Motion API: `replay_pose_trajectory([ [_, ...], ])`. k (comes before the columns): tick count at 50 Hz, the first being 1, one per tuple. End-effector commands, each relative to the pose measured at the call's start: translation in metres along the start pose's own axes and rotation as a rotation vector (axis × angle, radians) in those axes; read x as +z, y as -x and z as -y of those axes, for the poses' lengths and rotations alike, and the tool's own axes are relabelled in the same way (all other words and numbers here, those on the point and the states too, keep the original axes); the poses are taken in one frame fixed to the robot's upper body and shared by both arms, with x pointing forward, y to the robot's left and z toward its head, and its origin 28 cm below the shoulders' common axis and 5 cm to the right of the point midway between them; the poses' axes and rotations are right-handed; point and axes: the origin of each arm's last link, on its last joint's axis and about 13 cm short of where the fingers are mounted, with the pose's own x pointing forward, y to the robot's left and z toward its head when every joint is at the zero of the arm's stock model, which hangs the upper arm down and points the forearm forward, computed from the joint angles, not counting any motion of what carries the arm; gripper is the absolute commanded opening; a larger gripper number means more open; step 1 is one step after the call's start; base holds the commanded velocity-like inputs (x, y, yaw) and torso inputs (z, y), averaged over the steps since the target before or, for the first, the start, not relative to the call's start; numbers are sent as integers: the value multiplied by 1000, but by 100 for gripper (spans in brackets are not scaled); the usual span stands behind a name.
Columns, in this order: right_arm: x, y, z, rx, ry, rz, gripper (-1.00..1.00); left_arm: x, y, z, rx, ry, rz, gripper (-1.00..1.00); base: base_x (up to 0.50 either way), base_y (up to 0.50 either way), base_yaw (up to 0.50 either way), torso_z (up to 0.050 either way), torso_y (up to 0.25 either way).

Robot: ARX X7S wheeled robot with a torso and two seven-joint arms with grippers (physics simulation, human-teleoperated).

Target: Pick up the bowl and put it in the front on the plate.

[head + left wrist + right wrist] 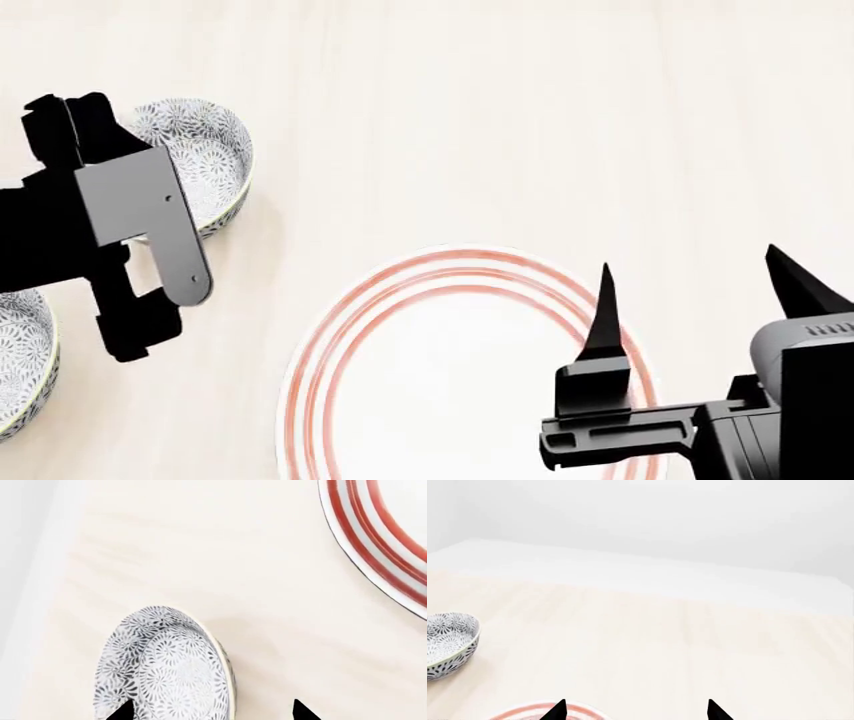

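Observation:
A small flower-patterned bowl [167, 665] sits on the pale table directly below my left gripper [213, 711]. The gripper is open, with one fingertip [123, 711] over the bowl's inside and the other outside its rim above bare table. In the head view my left arm covers part of a patterned bowl [207, 160] at the far left. The red-ringed plate [320, 350] lies in the front middle, and its rim [373, 545] also shows in the left wrist view. My right gripper [701, 300] is open above the plate's right edge and holds nothing.
A second patterned bowl [20, 350] sits at the head view's lower left edge. The right wrist view shows a bowl [447, 642] at its left, the plate's rim [527, 712], and the table's far edge [640, 577] against a white wall.

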Motion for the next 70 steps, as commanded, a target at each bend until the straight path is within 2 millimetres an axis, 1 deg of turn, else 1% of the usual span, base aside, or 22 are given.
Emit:
replay_pose_trajectory([
  [1, -3, -1, -1, 1, -1, -7, 100, -3, -13, 9, -15, 5, 0, 100, 0, 0, 0, 0, 0],
  [6, -2, -1, -1, 2, 1, -7, 100, -3, -16, 14, -39, -8, 6, 100, 0, 0, 0, 0, 0],
  [11, -3, -1, 0, -1, 1, -9, 100, -7, -23, 21, -61, -11, 4, 100, 0, 0, 0, 0, 0],
  [14, -3, -1, 0, -1, 1, -9, 100, -7, -23, 21, -61, -11, 4, 100, 0, 0, 0, 0, 0],
  [15, -4, -1, 0, -1, 1, -9, 100, -9, -27, 23, -64, -14, -6, 100, 0, 0, 0, 0, 0],
  [23, -4, -1, 0, -1, 1, -9, 100, -9, -27, 23, -64, -14, -6, 100, 0, 0, 0, 0, 0],
  [24, -3, 0, 1, -6, 3, -10, 100, -13, -35, 28, -35, -36, -2, -100, 0, 0, 0, 0, 0],
  [38, -4, 0, 1, -7, 2, -10, 100, -14, -36, 29, -29, -49, -8, -100, 0, 0, 0, 0, 0],
  [46, -3, 1, 1, -6, 2, -8, 100, -14, -32, 27, -11, -54, -3, -100, 0, 0, 0, 0, 0],
  [47, -3, 1, 1, -5, 5, -5, 100, -12, -28, 23, 8, -57, 1, -100, 0, 0, 0, 0, 0],
  [50, -2, 1, 0, -4, 5, -5, 100, -11, -26, 20, 16, -56, 5, -100, 0, 0, 0, 0, 0],
  [52, -2, 1, 0, -3, 6, -3, 100, -10, -23, 17, 28, -58, 9, -100, 0, 0, 0, 0, 0],
  [53, 0, 1, 0, -1, 8, 0, 100, -6, -16, 11, 48, -61, 16, -100, 0, 0, 0, 0, 0],
  [57, 3, 1, -1, 2, 14, 5, 100, 2, -4, 1, 86, -60, 46, -100, 0, 0, 0, 0, 0],
  [58, 3, 1, -1, 2, 14, 5, 100, 2, -4, 1, 86, -60, 46, -100, 0, 0, 0, 0, 0],
  [59, 4, 2, -1, 3, 16, 8, 100, 7, 5, -4, 101, -68, 60, -100, 0, 0, 0, 0, 0],
  [64, 4, 2, -1, 3, 16, 8, 100, 7, 5, -4, 101, -68, 60, -100, 0, 0, 0, 0, 0],
  [65, 7, 4, -1, 6, 20, 17, 100, 17, 20, -11, 140, -80, 102, -100, 0, 0, 0, 0, 0],
  [66, 7, 4, -1, 6, 20, 17, 100, 17, 20, -11, 140, -80, 102, -100, 0, 0, 0, 0, 0],
  [67, 8, 5, -1, 7, 21, 21, 100, 23, 29, -13, 158, -89, 124, -100, 0, 0, 0, 0, 0],
  [69, 8, 5, -1, 6, 21, 22, 100, 24, 30, -14, 164, -93, 129, -100, 0, 0, 0, 0, 0],
  [70, 9, 6, 0, 3, 22, 23, 100, 27, 35, -14, 174, -99, 145, -100, 0, 0, 0, 0, 0],
])
